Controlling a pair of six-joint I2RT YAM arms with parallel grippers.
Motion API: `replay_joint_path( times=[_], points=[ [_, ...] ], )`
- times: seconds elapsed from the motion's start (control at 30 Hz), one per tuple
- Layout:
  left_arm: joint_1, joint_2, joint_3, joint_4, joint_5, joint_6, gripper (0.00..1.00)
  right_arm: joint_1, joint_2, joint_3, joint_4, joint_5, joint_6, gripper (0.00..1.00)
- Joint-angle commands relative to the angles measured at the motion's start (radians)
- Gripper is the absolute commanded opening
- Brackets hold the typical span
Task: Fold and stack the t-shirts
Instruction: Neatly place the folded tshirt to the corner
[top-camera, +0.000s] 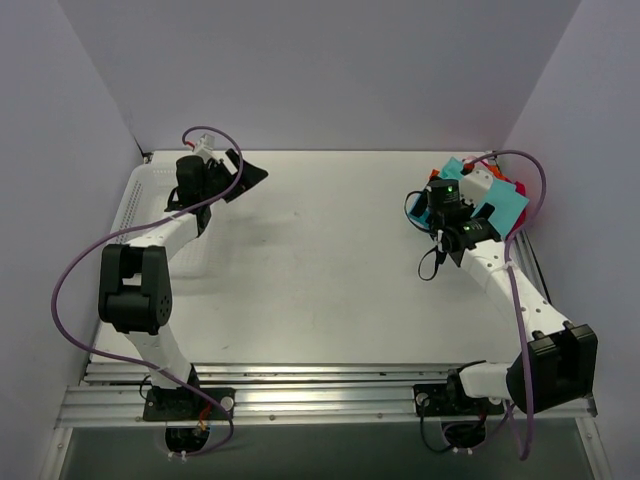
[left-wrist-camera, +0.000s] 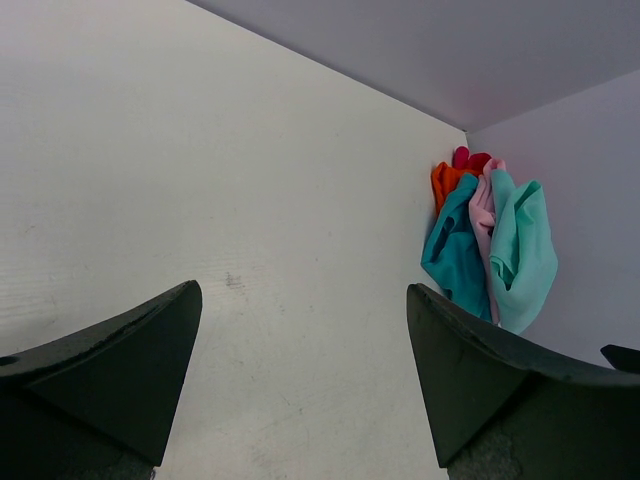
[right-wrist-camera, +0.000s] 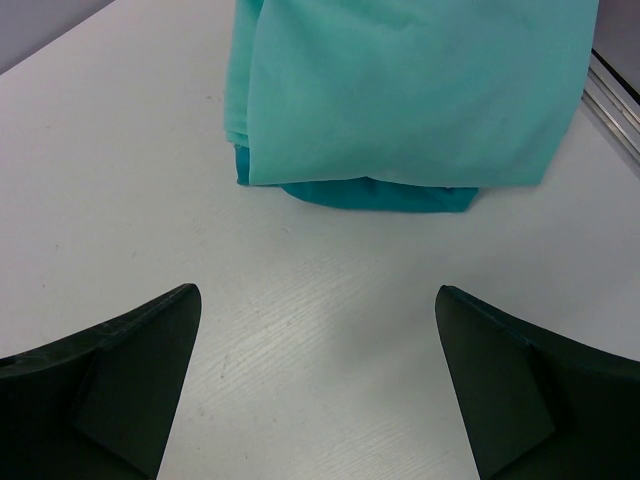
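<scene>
Two arms stand at the near edge of the desk (top-camera: 330, 270), and neither of them holds anything. At the far left a white basket (top-camera: 138, 195) lies along the left edge of the desk, and in the top view the left arm crosses over it. The left gripper (top-camera: 248, 175) hangs just right of the basket, near the far edge of the desk. Its jaws are wide apart, and only bare desk shows between them. Its camera looks across the desk toward the shirts, which are well apart from it. The middle of the desk is bare white surface. Further right, the right gripper (right-wrist-camera: 318, 290) is above the left side of the stack (top-camera: 500, 205). Its jaws are also spread wide and nothing is between them, and its fingers (right-wrist-camera: 130, 370) do not touch the cloth. The stack lies at the far right of the desk, near the right wall. The green shirt (right-wrist-camera: 400, 90) is on top, folded, with one layer lapped over another on its left side. The edge of the blue shirt (right-wrist-camera: 380, 195) shows under it. In the left wrist view the pink shirt (left-wrist-camera: 483, 210) sits between these two. The orange shirt (left-wrist-camera: 443, 185) and the red shirt (left-wrist-camera: 470, 158) show at the far end of the stack.
</scene>
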Motion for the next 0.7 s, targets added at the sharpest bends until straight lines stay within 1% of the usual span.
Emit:
replay_joint_path(
  times=[0.0, 0.67],
  points=[
    [-0.001, -0.042, 0.014, 0.006, -0.009, 0.023, 0.92, 0.013, 0.006, 0.040, -0.028, 0.063, 0.014, 1.00],
    [-0.001, -0.040, 0.014, 0.008, -0.009, 0.028, 0.92, 0.035, 0.035, 0.056, -0.043, 0.108, 0.025, 0.99]
  ],
)
